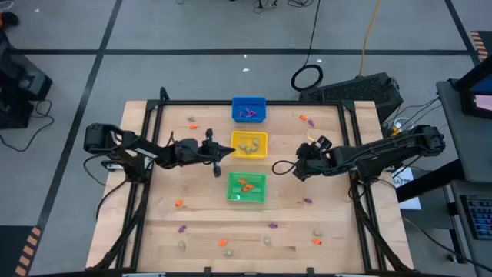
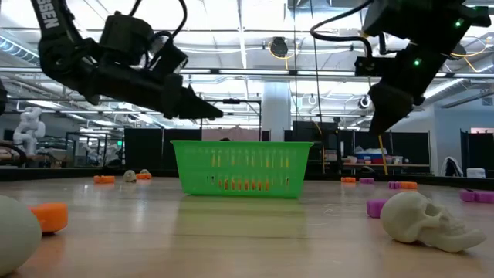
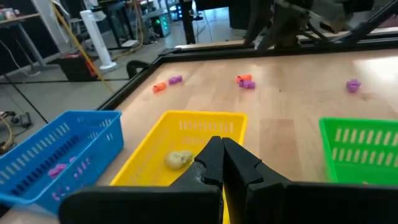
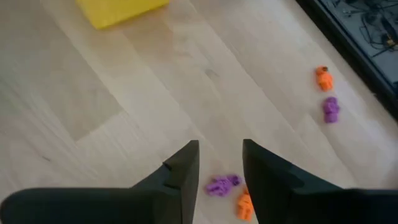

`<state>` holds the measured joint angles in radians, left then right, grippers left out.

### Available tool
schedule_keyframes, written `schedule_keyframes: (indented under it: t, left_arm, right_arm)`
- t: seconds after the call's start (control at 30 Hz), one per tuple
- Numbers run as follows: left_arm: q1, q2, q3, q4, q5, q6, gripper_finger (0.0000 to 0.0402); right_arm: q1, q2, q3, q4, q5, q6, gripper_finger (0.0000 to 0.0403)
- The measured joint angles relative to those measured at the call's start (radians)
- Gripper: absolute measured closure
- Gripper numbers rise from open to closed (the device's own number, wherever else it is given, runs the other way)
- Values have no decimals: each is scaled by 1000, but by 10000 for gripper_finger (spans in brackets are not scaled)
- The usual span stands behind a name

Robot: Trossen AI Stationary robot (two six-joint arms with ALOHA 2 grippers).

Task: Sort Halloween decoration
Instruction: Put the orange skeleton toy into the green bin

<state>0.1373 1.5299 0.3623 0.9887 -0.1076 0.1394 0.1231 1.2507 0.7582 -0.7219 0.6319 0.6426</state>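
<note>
Honestly, right gripper (image 4: pixel 221 163) hangs with jaws parted, empty; purple trinket (image 4: pixel 221 185) and orange trinket (image 4: pixel 244 204) just below them. Center over one, drop straight. Left gripper (image 3: pixel 222 155) shut above yellow bin (image 3: pixel 155 146).

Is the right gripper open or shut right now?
Open. In the right wrist view the right gripper shows bare wood between its fingers, nothing held; a purple trinket lies just ahead.
</note>
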Motion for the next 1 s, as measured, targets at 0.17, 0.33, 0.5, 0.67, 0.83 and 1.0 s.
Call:
schedule_keyframes:
  t: [0.17,0.33,0.5,0.67,0.83,1.0]
  left_arm:
    - [-8,-94,-43,-2,-3,0,402]
    - [-7,-174,-73,-1,-6,0,402]
    - [-7,-213,-110,-4,-6,1,402]
    - [-7,-226,-124,-4,-6,6,402]
    - [-7,-226,-124,-3,-5,8,402]
    - [-7,-226,-124,-3,-4,8,402]
  right_arm:
    - [-23,0,-66,44,12,-3,296]
    - [-52,-3,-138,120,16,-31,300]
    - [-80,-44,-156,130,5,-62,300]
    - [-125,-126,-202,186,-8,-111,300]
    - [-163,-207,-260,246,-21,-147,300]
    - [-209,-254,-268,256,-48,-162,300]
